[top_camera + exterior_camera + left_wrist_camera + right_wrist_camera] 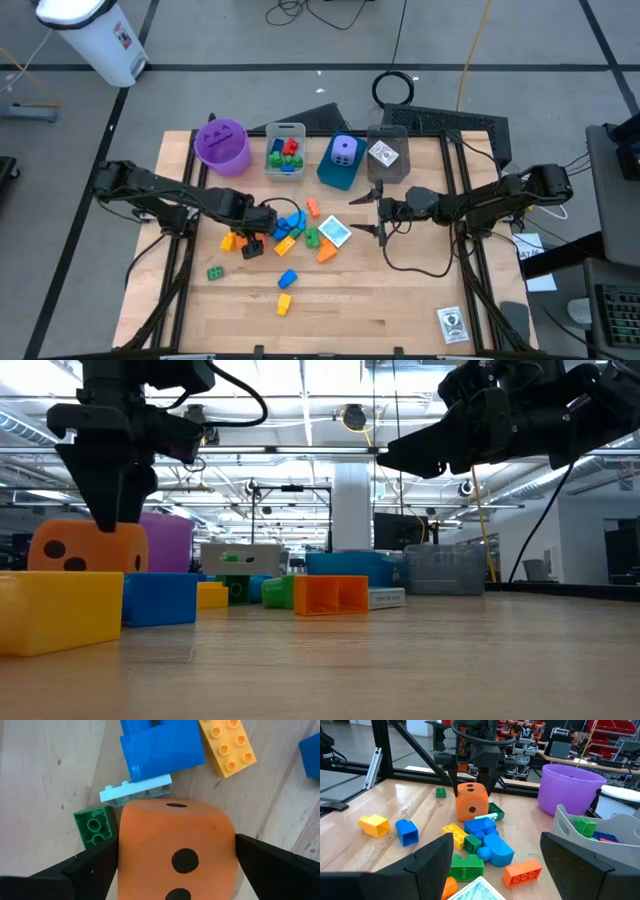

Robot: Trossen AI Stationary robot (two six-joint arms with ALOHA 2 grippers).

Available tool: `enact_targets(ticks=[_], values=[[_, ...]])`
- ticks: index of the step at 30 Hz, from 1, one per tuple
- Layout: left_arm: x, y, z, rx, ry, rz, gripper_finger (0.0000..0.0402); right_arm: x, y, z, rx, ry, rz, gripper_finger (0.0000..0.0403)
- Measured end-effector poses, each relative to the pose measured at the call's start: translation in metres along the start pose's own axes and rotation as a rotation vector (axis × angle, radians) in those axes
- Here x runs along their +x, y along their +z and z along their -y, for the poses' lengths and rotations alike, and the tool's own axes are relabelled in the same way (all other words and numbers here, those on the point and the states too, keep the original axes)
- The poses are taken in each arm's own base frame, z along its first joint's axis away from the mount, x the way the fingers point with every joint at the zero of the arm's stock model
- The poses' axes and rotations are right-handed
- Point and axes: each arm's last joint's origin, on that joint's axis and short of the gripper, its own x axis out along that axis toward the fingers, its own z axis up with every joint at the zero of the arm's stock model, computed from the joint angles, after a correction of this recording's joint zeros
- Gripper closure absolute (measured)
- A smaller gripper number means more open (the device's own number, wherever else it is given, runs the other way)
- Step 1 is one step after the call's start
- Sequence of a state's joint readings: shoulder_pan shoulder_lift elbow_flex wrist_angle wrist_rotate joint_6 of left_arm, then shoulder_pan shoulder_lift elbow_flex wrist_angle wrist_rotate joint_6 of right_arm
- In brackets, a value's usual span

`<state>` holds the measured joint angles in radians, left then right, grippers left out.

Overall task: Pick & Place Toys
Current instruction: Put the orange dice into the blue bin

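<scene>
An orange dotted die (471, 802) stands on the table at the left end of a pile of small bricks (295, 230). It also shows in the left wrist view (175, 840) and the low view (85, 548). My left gripper (175, 865) stands over the die, open around it, and shows in the high view (250, 238). My right gripper (378, 212) hovers open and empty to the right of the pile, above the table. A white printed flat box (335, 232) lies on the table at the pile's right end. My left gripper has the orange die between its two fingers, one on each of two opposite side faces (122, 855). The fingers (456, 782) come from above, pointing down. The die sits upright with its bottom on the table, next to a light blue plate (135, 790) and a green brick (94, 824).
At the far edge stand a purple cup (222, 145), a grey bin (285, 150) with bricks, a blue bin (338, 172) with a purple die and a clear bin (385, 155) with a printed flat box. Loose green (215, 272), blue (287, 278) and yellow (283, 303) bricks lie nearer.
</scene>
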<state>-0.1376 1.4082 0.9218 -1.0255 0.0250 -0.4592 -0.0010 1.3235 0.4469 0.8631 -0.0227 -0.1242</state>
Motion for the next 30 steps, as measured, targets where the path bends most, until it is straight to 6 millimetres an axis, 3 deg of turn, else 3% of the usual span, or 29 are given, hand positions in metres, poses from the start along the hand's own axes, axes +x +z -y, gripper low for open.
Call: enact_targets(ticks=[10,30], values=[[0.012,0.002,0.005,0.016,0.004,-0.075,0.0011,0.000,0.000,0.000,0.000,0.000,-0.001,0.0115],[0.014,0.002,0.005,0.056,0.034,-0.071,0.0011,0.000,0.000,0.000,0.000,-0.001,-0.001,0.0115]])
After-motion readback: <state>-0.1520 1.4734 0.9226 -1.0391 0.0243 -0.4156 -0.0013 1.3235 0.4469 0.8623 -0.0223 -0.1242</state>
